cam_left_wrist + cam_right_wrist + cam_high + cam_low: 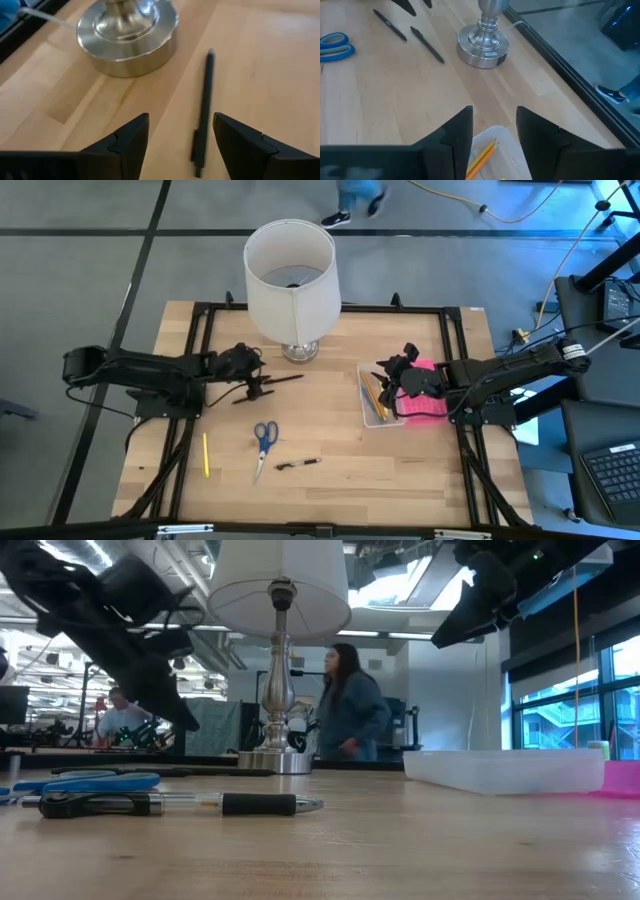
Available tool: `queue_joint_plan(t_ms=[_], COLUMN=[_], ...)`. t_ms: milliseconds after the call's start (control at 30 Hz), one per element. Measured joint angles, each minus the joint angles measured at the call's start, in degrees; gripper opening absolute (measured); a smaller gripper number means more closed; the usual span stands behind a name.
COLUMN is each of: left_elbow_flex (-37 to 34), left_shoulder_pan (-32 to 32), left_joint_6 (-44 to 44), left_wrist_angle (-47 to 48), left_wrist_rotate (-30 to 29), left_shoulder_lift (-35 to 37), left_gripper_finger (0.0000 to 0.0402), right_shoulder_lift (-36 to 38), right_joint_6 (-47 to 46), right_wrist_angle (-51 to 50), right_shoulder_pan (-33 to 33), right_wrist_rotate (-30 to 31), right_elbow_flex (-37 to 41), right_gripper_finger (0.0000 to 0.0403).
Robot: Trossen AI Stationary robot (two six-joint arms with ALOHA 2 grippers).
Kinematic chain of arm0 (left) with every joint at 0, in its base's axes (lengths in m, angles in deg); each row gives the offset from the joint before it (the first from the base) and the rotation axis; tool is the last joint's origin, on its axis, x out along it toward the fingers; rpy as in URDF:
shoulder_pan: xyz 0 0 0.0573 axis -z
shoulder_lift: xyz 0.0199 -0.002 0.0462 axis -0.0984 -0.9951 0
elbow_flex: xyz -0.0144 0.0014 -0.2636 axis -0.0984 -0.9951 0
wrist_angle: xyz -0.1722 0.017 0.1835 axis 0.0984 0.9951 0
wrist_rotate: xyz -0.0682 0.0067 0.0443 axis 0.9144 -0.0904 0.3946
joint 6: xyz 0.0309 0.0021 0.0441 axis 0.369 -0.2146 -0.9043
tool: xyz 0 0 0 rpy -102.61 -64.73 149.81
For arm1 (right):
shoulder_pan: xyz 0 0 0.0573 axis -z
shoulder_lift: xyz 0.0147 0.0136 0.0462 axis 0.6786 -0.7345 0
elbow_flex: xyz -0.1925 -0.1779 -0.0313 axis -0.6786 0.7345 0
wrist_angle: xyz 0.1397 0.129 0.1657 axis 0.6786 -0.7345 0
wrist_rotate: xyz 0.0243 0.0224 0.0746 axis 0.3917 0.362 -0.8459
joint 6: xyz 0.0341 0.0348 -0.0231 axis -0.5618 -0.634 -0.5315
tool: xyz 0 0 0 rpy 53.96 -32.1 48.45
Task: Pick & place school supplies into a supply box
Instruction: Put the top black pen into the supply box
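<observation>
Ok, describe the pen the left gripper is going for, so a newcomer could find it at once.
Start at the white lamp at the table's far edge and find its round metal base. Just beside that base lies a slim dark pen, right in front of the open left gripper. The other dark pen lies near the blue-handled scissors, away from the lamp.

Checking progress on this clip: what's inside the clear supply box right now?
The clear supply box holds yellow and orange pencils, seen in the high and right wrist views. The right end effector hovers over it with fingers open, covering part of the interior, so anything else inside cannot be confirmed.
</observation>
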Motion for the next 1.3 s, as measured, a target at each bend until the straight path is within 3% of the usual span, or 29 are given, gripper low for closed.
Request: queue_joint_plan(t_ms=[467, 833, 1300], left_elbow_flex=[1.2, 1.5, 1.3], left_shoulder_pan=[-4.9, -4.8, -4.6], left_joint_6=[-5.1, -5.6, -7.1], left_wrist_angle=[-3.1, -5.1, -4.9], left_wrist_rotate=[9.2, 9.7, 10.0], left_shoulder_lift=[-12.7, -19.1, -19.4], left_gripper_finger=[0.0214, 0.0211, 0.0097], right_shoulder_lift=[0.0, 0.0, 0.0], right_joint_6=[0.4, 0.3, 0.3], right_wrist_angle=[-0.1, -0.4, -1.6], right_shoulder_pan=[0.0, 0.0, 0.0], right_wrist_rotate=[0.0, 0.0, -0.1], right_elbow_flex=[0.0, 0.0, 0.0], right_gripper_finger=[0.0155, 0.0155, 0.0155])
